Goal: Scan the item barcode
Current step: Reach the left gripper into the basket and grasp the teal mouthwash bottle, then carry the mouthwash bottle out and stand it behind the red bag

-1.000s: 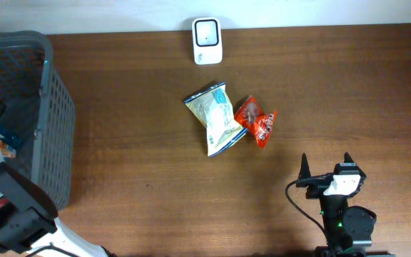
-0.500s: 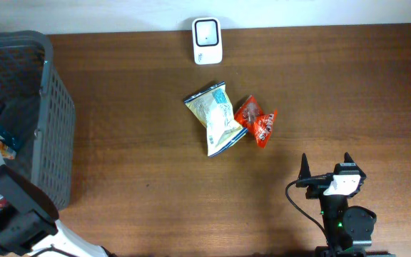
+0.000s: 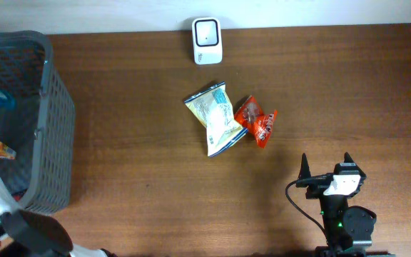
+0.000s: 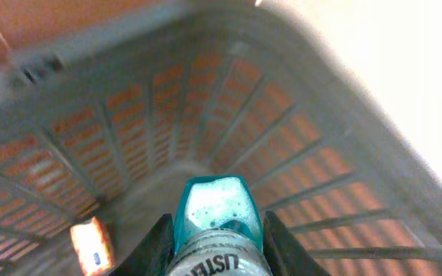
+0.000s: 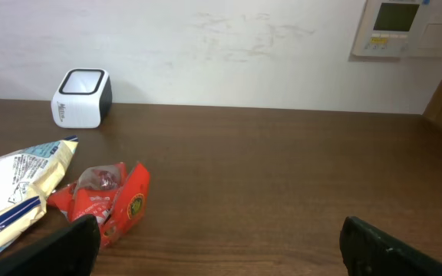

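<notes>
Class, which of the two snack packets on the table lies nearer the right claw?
The red packet. The pale yellow bag lies beyond it, on the side away from the right claw.

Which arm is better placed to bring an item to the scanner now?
Left. The left hand grips a teal-capped bottle at the basket; the right hand is open and holds nothing.

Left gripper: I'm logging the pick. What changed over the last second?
The left gripper closed on the teal-capped bottle in the basket, and its arm shifted toward the overhead view's bottom edge. The right gripper, yellow bag, red packets and scanner stayed put.
</notes>
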`<state>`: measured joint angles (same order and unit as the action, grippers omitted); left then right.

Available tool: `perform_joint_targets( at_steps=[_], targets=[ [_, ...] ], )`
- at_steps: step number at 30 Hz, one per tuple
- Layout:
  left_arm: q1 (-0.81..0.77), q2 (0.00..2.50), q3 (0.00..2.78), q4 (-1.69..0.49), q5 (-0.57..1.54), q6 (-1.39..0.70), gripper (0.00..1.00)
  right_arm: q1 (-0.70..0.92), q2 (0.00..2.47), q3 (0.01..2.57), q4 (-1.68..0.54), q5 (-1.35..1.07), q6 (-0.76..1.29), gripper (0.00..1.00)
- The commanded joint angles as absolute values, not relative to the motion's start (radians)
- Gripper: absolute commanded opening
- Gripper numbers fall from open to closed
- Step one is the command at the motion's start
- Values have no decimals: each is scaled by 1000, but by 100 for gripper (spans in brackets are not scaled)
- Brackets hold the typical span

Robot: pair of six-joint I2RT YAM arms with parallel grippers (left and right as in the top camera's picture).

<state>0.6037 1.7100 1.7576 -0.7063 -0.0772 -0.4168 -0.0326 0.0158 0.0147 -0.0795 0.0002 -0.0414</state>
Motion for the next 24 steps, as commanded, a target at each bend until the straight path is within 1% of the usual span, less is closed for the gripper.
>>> perform_joint_targets(
  at_steps=[1, 4, 6, 8, 9, 11, 13, 16, 19, 21, 24],
  targets=[
    [609, 1560, 1832, -677, -19, -459, 13, -27, 10, 6, -82, 6, -45, 98],
    [609, 1479, 1832, -628, 178, -482, 14, -27, 10, 6, -82, 6, -45, 98],
    [585, 1443, 1832, -600, 309, -581, 14, -26, 10, 6, -82, 6, -45, 98],
    [530, 1434, 1832, -577, 382, -648, 14, -27, 10, 6, -82, 5, -45, 98],
    [469, 1435, 1832, -564, 408, -667, 14, -27, 10, 6, -82, 5, -45, 98],
    [367, 1436, 1832, -548, 403, -666, 13, -27, 10, 6, -82, 5, -45, 98],
    [216, 1447, 1832, -515, 376, -665, 14, -27, 10, 6, -82, 5, -45, 98],
    [-1, 1491, 1832, -509, 253, -653, 14, -27, 10, 6, -82, 6, -45, 98],
    [-172, 1573, 1832, -508, 137, -605, 14, -26, 10, 6, -82, 5, -45, 98],
    [-250, 1639, 1832, -508, 72, -601, 15, -27, 10, 6, -82, 5, -45, 98],
    [-348, 1749, 1832, -478, 58, -552, 14, -26, 10, 6, -82, 6, -45, 98]
  ],
)
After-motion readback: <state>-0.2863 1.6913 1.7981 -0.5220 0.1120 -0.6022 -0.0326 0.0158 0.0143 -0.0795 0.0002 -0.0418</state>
